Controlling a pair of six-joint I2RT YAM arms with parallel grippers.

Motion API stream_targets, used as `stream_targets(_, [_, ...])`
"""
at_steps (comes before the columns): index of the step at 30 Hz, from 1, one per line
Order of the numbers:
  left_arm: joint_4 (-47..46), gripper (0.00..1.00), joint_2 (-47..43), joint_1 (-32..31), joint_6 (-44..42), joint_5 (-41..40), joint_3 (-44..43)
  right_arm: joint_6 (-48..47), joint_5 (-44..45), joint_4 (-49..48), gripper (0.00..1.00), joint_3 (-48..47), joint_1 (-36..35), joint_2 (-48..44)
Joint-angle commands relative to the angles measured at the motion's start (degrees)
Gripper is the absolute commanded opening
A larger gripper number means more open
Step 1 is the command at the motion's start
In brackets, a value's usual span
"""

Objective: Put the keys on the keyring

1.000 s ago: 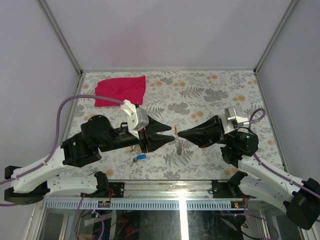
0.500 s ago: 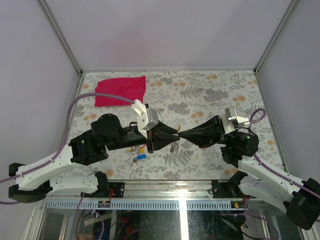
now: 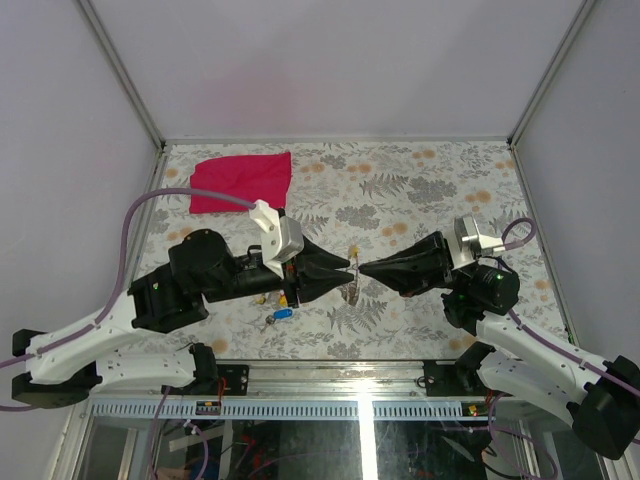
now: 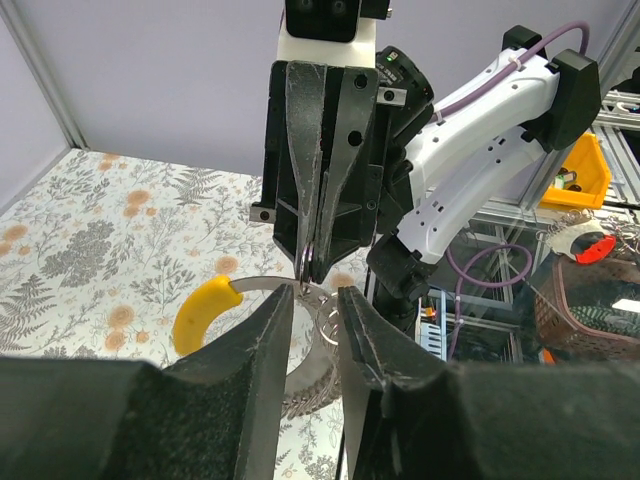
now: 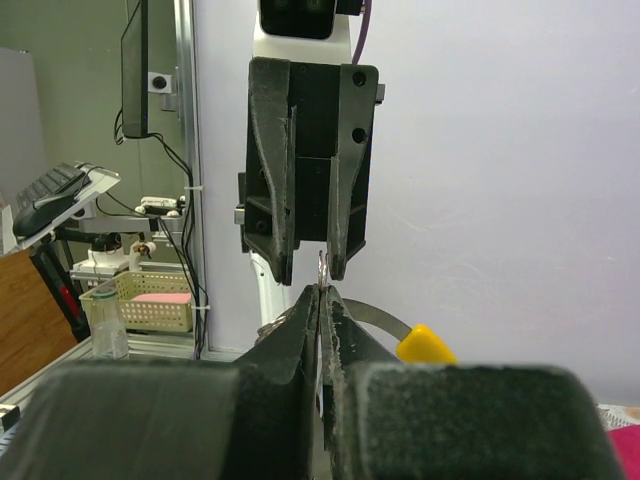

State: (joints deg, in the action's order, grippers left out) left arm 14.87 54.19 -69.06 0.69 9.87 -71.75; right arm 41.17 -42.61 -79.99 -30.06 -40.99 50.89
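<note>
The keyring [image 3: 352, 287] hangs above the table's middle, its thin ring pinched in my right gripper [image 3: 362, 270], which is shut on it. In the left wrist view the ring [image 4: 329, 329] and its chain [image 4: 304, 399] show between the tips of my left gripper [image 4: 315, 292]. Those jaws stand a little apart around the ring without pressing it. A yellow-headed key [image 4: 205, 312] sticks out sideways, its blade reaching the ring; the same key [image 5: 425, 345] shows in the right wrist view. A blue-headed key [image 3: 284, 313] and a yellow-headed one [image 3: 284, 297] lie beneath the left arm.
A red cloth [image 3: 241, 181] lies at the table's back left. The floral tabletop [image 3: 430, 190] is walled by white panels at left, back and right. The two arms meet tip to tip over the middle.
My left gripper pushed forward to the ring, narrowed its jaws, then drew back slightly. The right gripper kept its hold; the keyring swung a little.
</note>
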Motion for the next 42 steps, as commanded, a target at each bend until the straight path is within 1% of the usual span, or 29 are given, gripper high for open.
stream_targets(1, [-3.71,0.24,-0.72,-0.33,0.75,0.32,0.50,0.78,1.53,-5.27,0.00,-2.26,-0.40,0.08])
stream_targets(16, [-4.63,0.16,1.39,-0.32,0.80,1.07,-0.45,1.52,0.82,-5.18,0.00,-2.20,-0.40,-0.05])
stream_targets(23, [-4.46,0.07,1.86,-0.33,0.54,1.42,-1.34,1.62,0.43,-4.85,0.00,-2.19,-0.40,0.02])
stream_targets(26, [-4.41,0.00,1.95,-0.33,0.48,1.51,-1.68,1.37,0.25,-4.36,0.00,-2.13,-0.40,0.06])
stream_targets(31, [-1.79,0.00,2.43,-0.32,0.20,1.92,-3.16,0.27,-0.54,-2.37,0.00,-2.16,-0.40,-0.56])
stream_targets(32, [-0.72,0.00,2.48,-0.41,0.05,1.79,-3.99,-0.77,-0.80,-0.80,0.01,-2.31,-0.40,-1.11])
stream_targets(34, [2.00,0.00,2.77,-0.35,-0.54,1.29,-5.15,-4.00,-1.76,4.67,0.06,-2.81,-0.40,-2.65])
stream_targets(37, [6.67,0.00,3.07,-0.35,-2.02,0.84,-7.20,-12.65,-4.94,19.88,0.16,-4.99,-0.40,-6.51])
stream_targets(39, [10.22,0.00,3.68,-0.36,-3.16,0.66,-8.66,-18.72,-5.89,30.17,0.20,-6.39,-0.40,-8.81])
stream_targets(42, [14.75,0.00,4.52,-0.32,-4.78,0.60,-10.60,-25.20,-5.79,40.45,0.25,-7.44,-0.33,-11.99])
